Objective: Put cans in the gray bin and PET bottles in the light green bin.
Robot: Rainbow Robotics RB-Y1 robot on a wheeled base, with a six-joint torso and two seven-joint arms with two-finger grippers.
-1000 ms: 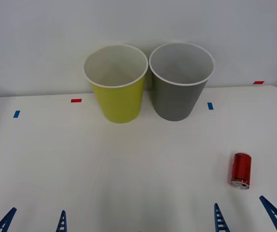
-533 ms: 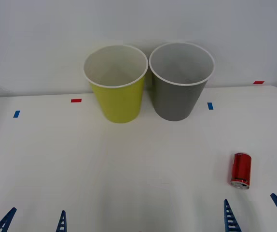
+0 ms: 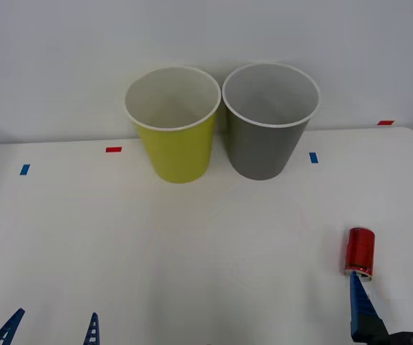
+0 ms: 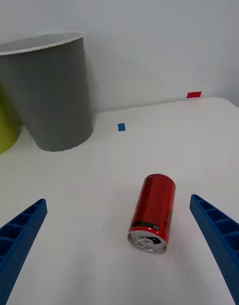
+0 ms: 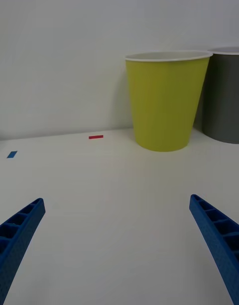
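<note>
Moving forward and outward over the last second, my right gripper (image 3: 393,309) now has its inner finger tip just short of the red can (image 3: 360,251), where earlier both tips sat further back at the near edge. That can is a small red cylinder with silver metal ends; it lies on its side on the white table (image 3: 192,244), one silver end facing me, its body pointing away toward the back wall. Seen from the right wrist, the can (image 4: 154,213) lies ahead of my right gripper (image 4: 119,245), between the lines of the two spread blue ribbed fingers (image 4: 214,230) and nearer the one shown on the right, touching neither. My fingers are wide apart and hold nothing. Well beyond the can stands the gray bin (image 3: 270,121), white-rimmed, pale inside, upright; the light green bin (image 3: 173,123) stands just beside it. My left gripper (image 3: 50,329) waits low at the near edge, well apart from the can, its fingers also spread, with the light green bin (image 5: 166,100) upright far ahead of it.
</note>
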